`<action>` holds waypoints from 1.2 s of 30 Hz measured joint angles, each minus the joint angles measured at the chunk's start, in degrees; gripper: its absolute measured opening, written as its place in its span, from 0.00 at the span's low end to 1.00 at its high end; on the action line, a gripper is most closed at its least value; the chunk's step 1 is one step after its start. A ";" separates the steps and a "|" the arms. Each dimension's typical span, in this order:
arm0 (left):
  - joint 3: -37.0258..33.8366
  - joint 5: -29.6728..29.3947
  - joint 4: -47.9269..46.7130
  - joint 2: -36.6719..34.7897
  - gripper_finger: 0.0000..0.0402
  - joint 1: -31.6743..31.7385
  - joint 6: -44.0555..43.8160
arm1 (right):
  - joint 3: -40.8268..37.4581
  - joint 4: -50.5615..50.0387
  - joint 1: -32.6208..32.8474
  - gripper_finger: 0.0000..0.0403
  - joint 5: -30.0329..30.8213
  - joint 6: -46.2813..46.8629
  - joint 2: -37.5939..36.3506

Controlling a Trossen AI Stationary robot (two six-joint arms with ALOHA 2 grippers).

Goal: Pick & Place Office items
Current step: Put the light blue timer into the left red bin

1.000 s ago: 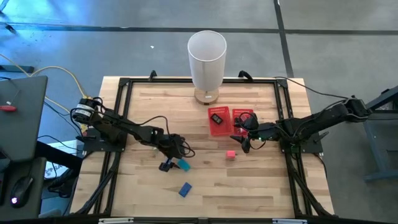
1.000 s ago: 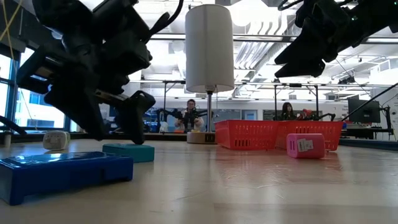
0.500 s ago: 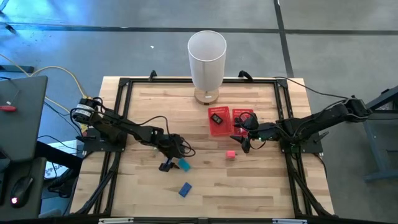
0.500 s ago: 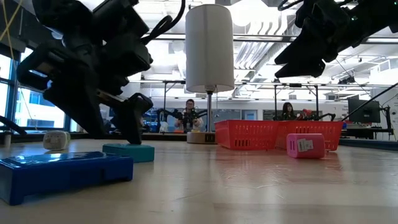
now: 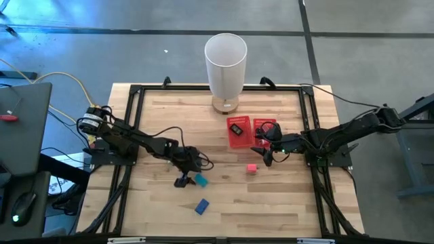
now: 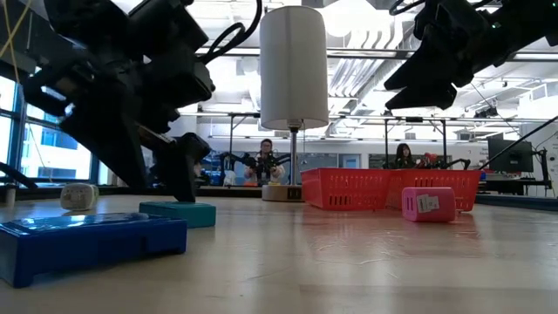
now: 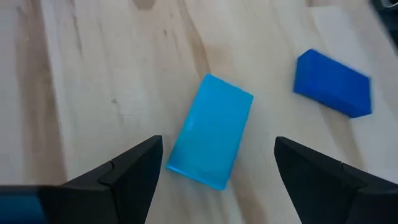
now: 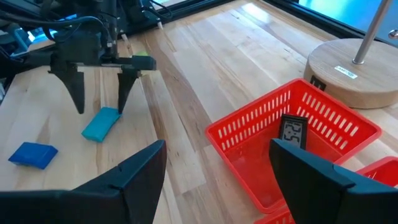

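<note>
Left tool (image 5: pixel 183 179) hangs just over the flat teal rectangular block (image 5: pixel 200 179), its two dark fingers (image 7: pixel 127 174) spread wide and empty, one to each side of the block in my left wrist view. What I am watching is the block's long axis: it sits tilted between the fingers rather than square to them, so one corner lies close to the finger on that side while the far finger has more room. From the low view the fingertips look close above the wooden bench (image 5: pixel 224 203), with the block right at them; I cannot tell whether a tip is touching it.

I judge the block is the left arm's to take, since the right tool (image 5: pixel 266 154) waits well apart, open and empty, beside the two red mesh baskets (image 5: pixel 239 139), one of which holds a small black piece (image 5: pixel 236 127). A darker blue rectangular block (image 5: pixel 202 206) lies near the teal one, nearer the bench's front edge, and a small pink block (image 5: pixel 251 168) lies near the right tool. Closing as things lie may turn the teal block first.
</note>
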 joint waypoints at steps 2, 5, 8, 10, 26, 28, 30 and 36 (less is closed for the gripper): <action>0.00 -2.10 -0.23 0.00 0.75 -0.35 2.24 | 0.00 0.08 0.00 0.68 0.02 0.13 0.00; 0.00 -5.14 -1.08 0.00 0.75 -1.17 6.51 | 0.00 1.00 0.00 0.68 0.02 0.11 0.00; 0.00 -6.51 -1.89 0.00 0.75 -1.68 8.86 | 0.00 2.03 0.00 0.68 0.02 0.07 0.00; 0.00 -6.63 -2.60 0.00 0.75 -1.85 9.00 | 0.00 2.56 0.00 0.68 0.02 -0.02 0.00; 0.24 -7.51 -1.74 3.19 0.75 -1.97 10.07 | -0.02 2.99 0.00 0.68 -1.86 0.09 0.02; 0.24 -7.55 -1.41 3.23 0.75 -1.97 10.18 | -0.02 2.99 0.00 0.68 -1.92 0.07 0.02; 0.24 -8.30 -1.47 3.38 0.75 -1.97 10.46 | -0.02 2.99 -0.02 0.68 -2.53 0.07 0.02; 0.20 -9.67 -1.79 3.54 0.75 -2.03 12.81 | -0.02 2.95 -0.02 0.68 -3.21 -0.41 0.84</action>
